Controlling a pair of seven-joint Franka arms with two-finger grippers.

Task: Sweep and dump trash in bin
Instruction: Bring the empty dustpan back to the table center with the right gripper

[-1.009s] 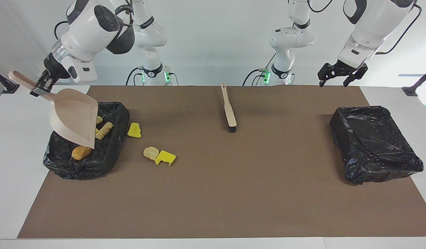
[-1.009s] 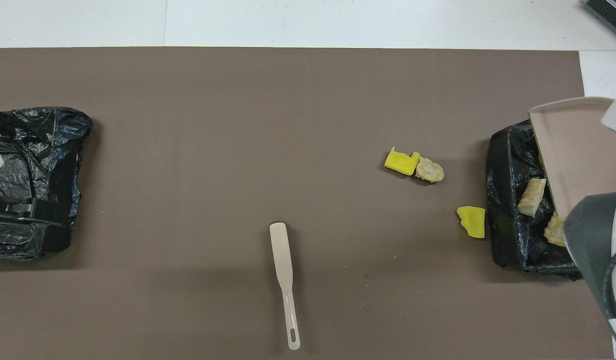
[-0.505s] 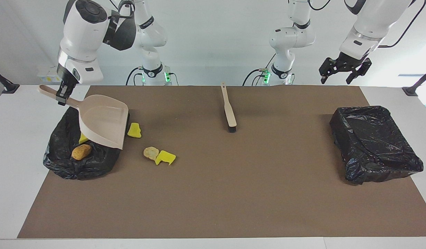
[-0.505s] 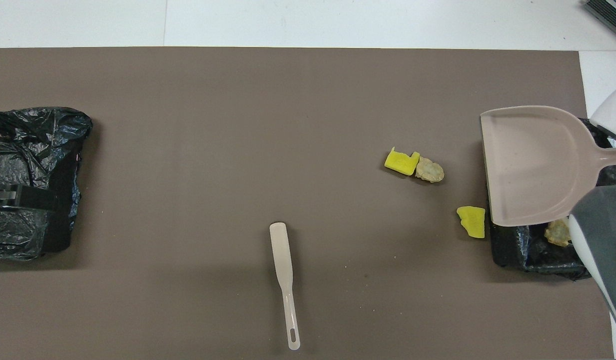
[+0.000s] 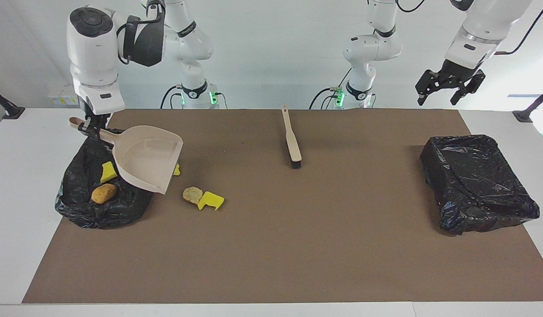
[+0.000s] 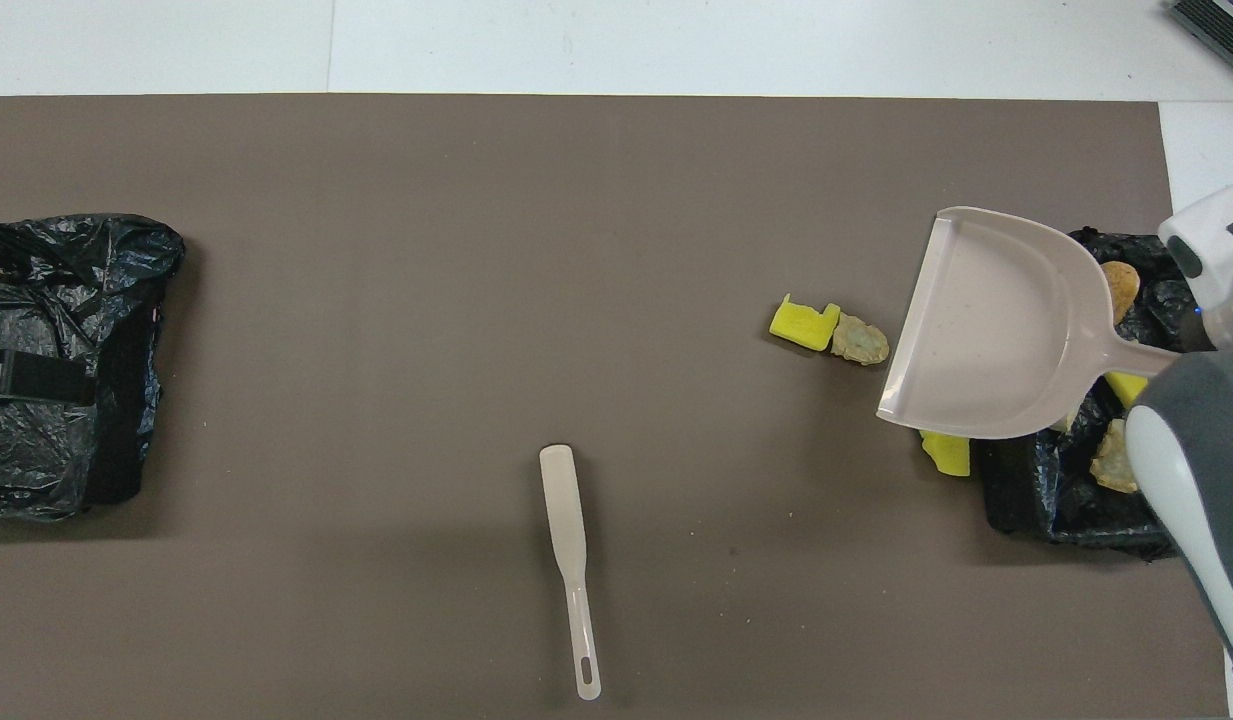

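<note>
Right gripper point(image 5: 91, 127) points down at a tilt, fingers clamped on a handle; left gripper point(image 5: 448, 90) hangs raised, fingers spread.

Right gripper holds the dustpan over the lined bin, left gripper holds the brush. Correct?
Not quite: the brush lies on the mat untouched; the left gripper hangs open and empty, as the facing view shows. The right gripper does hold the dustpan over the lined bin.
</note>
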